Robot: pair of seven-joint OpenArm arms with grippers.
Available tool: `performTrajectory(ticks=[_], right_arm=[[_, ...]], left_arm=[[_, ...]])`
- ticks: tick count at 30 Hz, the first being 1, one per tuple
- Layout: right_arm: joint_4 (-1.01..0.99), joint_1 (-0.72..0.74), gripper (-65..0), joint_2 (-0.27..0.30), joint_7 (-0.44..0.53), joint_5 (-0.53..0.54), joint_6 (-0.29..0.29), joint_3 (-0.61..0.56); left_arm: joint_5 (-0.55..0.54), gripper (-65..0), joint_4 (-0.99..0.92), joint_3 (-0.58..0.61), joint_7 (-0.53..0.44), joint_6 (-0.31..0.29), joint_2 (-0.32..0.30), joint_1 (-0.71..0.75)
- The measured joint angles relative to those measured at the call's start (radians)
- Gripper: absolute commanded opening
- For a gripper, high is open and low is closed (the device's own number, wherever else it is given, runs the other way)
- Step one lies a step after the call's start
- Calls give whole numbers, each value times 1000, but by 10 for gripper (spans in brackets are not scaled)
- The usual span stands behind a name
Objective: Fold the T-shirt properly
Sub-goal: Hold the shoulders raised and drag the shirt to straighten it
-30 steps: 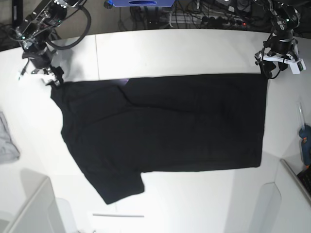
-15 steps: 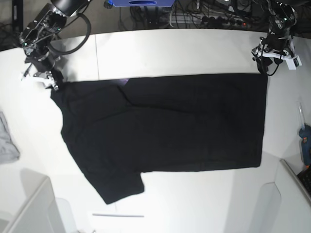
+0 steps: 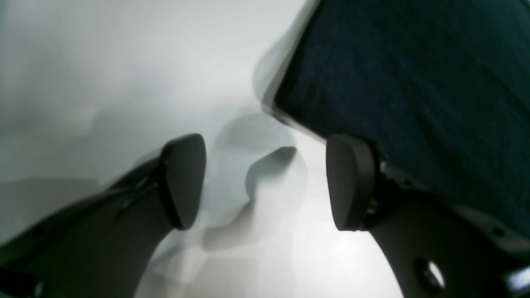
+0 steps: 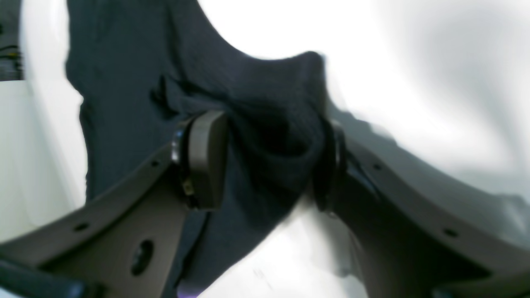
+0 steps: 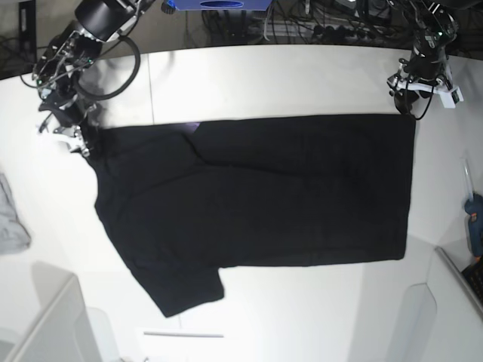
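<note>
T-shirt [image 5: 256, 196] corner lies below my right end effector [image 4: 265, 159] fingers, open; my left end effector [image 3: 265, 182] hovers open beside another corner over the table [image 5: 264, 79].

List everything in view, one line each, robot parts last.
T-shirt: one, black, spread flat across the table's middle.
Grey cloth: one, at the table's left edge in the base view.
Table: one, white, beneath everything.
Blue tool: one, at the right edge, type unclear.
Cables: several, dark, behind the table.
Left pincer: one, dark, open over bare table beside the shirt's corner.
Right pincer: one, dark, jaws open above another shirt corner.
</note>
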Motion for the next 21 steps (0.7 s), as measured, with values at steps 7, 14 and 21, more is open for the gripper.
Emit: performTrajectory(ticks=[7, 14, 21], right_arm=[[-8, -7, -357, 23, 19, -5, 3, -69], [-8, -6, -357, 15, 17, -2, 4, -81], [-10, -6, -357, 15, 18, 2, 4, -80]], left_arm=[[-8, -209, -40, -2, -16, 1, -1, -42], [0, -209, -60, 9, -15, 0, -5, -90], [-15, -211, -114, 57, -45, -5, -11, -139]])
